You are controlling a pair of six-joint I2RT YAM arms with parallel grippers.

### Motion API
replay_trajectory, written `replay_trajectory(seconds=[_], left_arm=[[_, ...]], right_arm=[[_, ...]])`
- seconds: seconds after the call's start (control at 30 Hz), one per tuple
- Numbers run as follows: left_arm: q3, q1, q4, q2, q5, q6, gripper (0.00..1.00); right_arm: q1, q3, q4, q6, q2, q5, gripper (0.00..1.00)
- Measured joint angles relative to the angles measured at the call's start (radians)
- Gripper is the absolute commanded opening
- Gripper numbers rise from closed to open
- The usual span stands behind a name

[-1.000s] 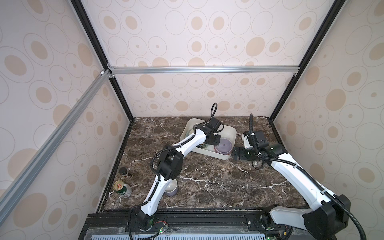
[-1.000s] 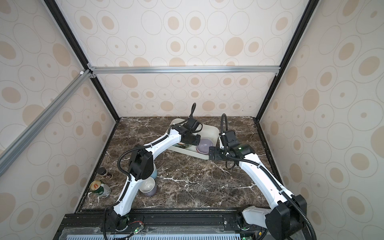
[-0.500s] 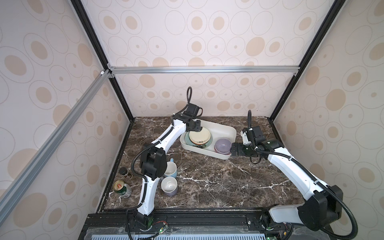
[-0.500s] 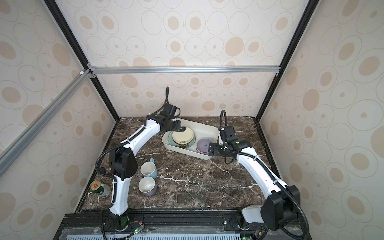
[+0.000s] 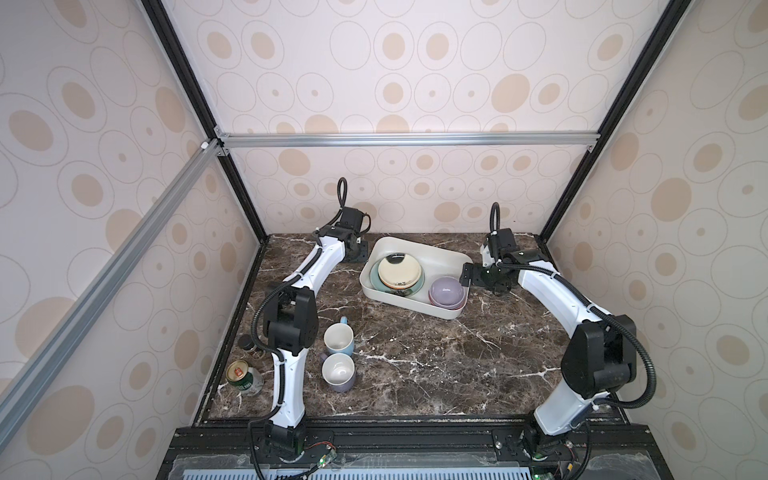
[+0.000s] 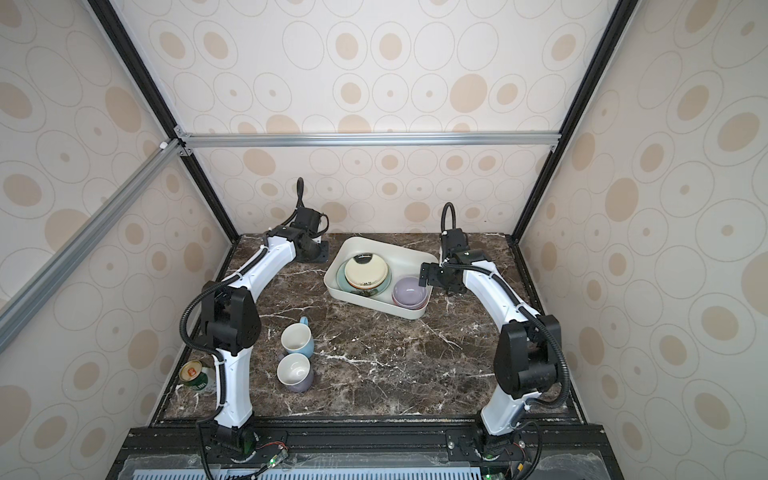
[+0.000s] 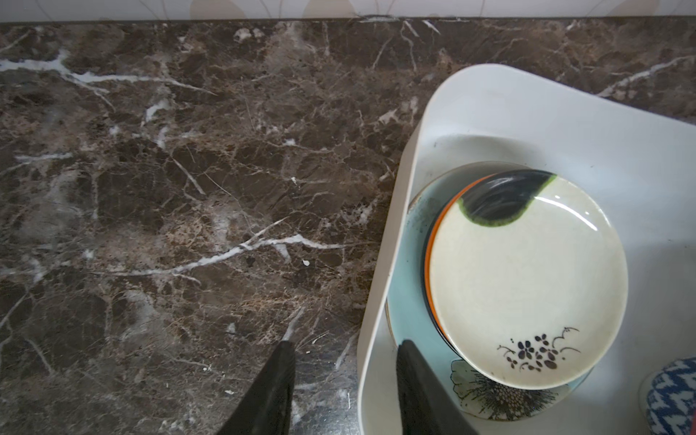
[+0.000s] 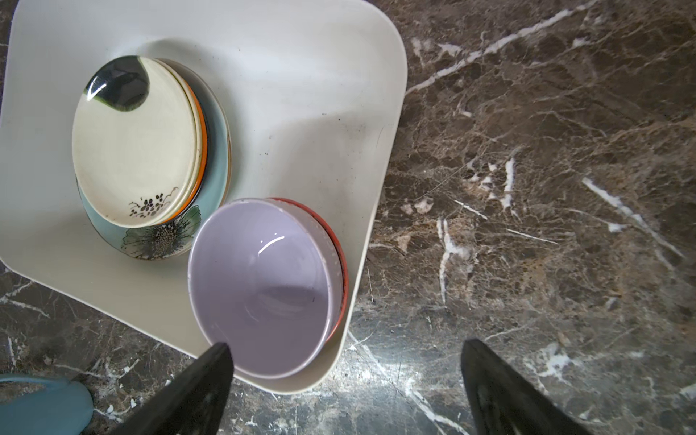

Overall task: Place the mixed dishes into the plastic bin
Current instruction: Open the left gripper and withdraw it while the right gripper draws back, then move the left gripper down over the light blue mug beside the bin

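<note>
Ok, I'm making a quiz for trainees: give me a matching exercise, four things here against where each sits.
Things: 1 cream plate; 2 lavender bowl; 3 blue mug; 4 can.
Places: a on the table, beside the grey mug; b top of the plate stack; c at the table's left edge; d in the bin, beside the plate stack.
Pairs: 1-b, 2-d, 3-a, 4-c.

Nothing readable here, honestly. The green can (image 5: 244, 377) near the left wall has some pale print on its side, but it's too small and blurry to make out. The cream plate (image 7: 527, 278) only has painted flowers, no lettering.
</note>
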Motion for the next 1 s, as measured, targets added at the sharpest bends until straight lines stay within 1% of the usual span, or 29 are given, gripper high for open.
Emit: replay_trajectory(seconds=[0.2, 0.4, 0.5, 0.57, 0.67, 0.73, 0.9, 1.0], left_arm=[[-0.021, -0.003, 0.022, 0.020, 0.051, 0.003, 0.45], [-0.082, -0.004, 0.043, 0.047, 0.089, 0.003, 0.42], [-0.126, -0.005, 0.050, 0.046, 0.103, 0.000, 0.34], [-0.153, -0.009, 0.059, 0.046, 0.110, 0.001, 0.25], [-0.208, -0.018, 0.082, 0.037, 0.121, -0.002, 0.15], [-0.242, -0.024, 0.116, 0.018, 0.106, -0.007, 0.10], [-0.342, -0.031, 0.149, -0.053, 0.075, -0.017, 0.02], [-0.402, -0.040, 0.151, -0.095, 0.056, -0.018, 0.02]], right_arm=[[0.000, 0.027, -0.001, 0.000, 0.029, 0.000, 0.98], [0.000, 0.036, -0.003, -0.001, 0.031, -0.003, 0.98], [0.000, 0.036, -0.004, -0.001, 0.031, -0.003, 0.98], [0.000, 0.036, -0.003, -0.001, 0.031, -0.003, 0.98], [0.000, 0.036, -0.003, -0.001, 0.031, -0.003, 0.98], [0.000, 0.030, -0.002, 0.000, 0.026, -0.003, 0.98], [0.000, 0.012, -0.003, 0.000, -0.003, -0.003, 0.98], [0.000, -0.001, -0.003, 0.000, -0.032, -0.003, 0.98]])
